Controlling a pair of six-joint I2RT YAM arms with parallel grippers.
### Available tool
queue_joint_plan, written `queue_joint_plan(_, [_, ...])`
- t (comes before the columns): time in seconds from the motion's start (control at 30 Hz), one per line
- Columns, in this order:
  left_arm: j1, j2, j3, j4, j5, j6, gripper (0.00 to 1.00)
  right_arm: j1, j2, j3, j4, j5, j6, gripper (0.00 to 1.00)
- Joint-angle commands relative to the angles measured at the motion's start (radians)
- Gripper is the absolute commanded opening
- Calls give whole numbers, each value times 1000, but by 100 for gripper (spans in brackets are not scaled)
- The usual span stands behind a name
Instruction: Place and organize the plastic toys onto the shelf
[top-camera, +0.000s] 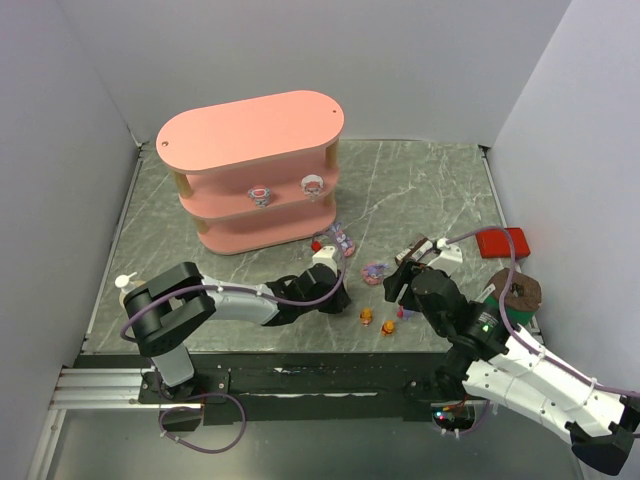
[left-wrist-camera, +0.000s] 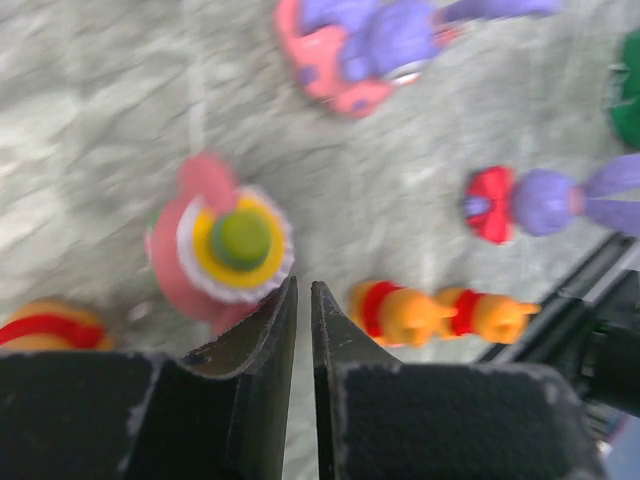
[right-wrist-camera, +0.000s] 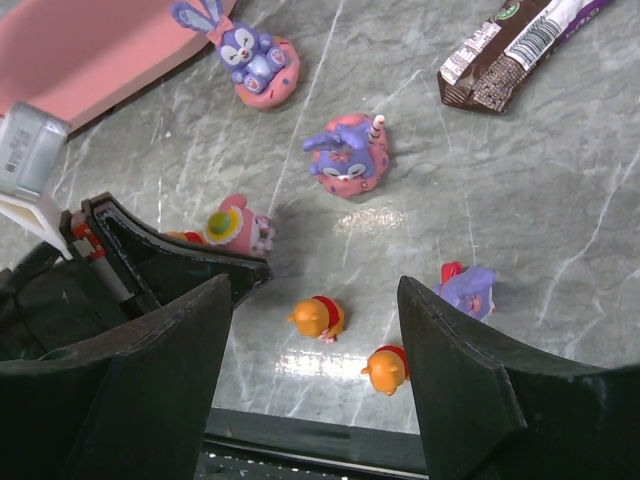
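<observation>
The pink shelf (top-camera: 250, 135) stands at the back left, with two pink-white toys (top-camera: 260, 194) (top-camera: 312, 185) on its middle tier. My left gripper (left-wrist-camera: 304, 286) is shut to a thin slit with nothing in it. Its tips sit just right of a pink-white toy (left-wrist-camera: 225, 245) on the table. Two orange bears (left-wrist-camera: 400, 312) (left-wrist-camera: 490, 315) lie to its right and a third (left-wrist-camera: 45, 325) to its left. My right gripper (right-wrist-camera: 315, 288) is open above two orange bears (right-wrist-camera: 320, 317) (right-wrist-camera: 388, 368). Purple toys (right-wrist-camera: 258, 60) (right-wrist-camera: 348, 155) (right-wrist-camera: 468, 290) lie further out.
A brown-wrapped snack bar (right-wrist-camera: 510, 45) lies beyond the purple toys. A red flat box (top-camera: 503, 243) sits by the right wall. Grey walls close in the marbled table (top-camera: 420, 190) on three sides. The two grippers are close together near the front middle.
</observation>
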Motion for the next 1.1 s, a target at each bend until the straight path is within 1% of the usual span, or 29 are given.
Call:
queue_joint_plan(0.0, [-2,-11,-30,-16,-89,-30,17,-6,-6,-13,38,15,-5,74])
queue_joint_plan(0.23, [-4,-15,-47,-37,-121,-30,17,-9,14,-14,68,1,-13,74])
queue_joint_plan(0.5, [-2,-35,-48,-86,-233,-56,17,-11,32,-20,85,-8,-14,75])
queue_joint_plan(0.73, [-2,-32,-57,-112,-281,-87,20,-11,20,-30,86,-10,-17,75])
queue_joint_plan(0.9, [-2,-28,-57,-117,-279,-98,17,-14,17,-33,91,-14,-22,76])
queue_joint_plan(1.0, [-2,-35,-67,-97,-258,-86,16,-14,20,-33,95,-14,-23,76])
queue_joint_plan(1.07, [-10,-57,-80,-54,-236,-60,15,-14,21,-31,97,-17,-25,76])
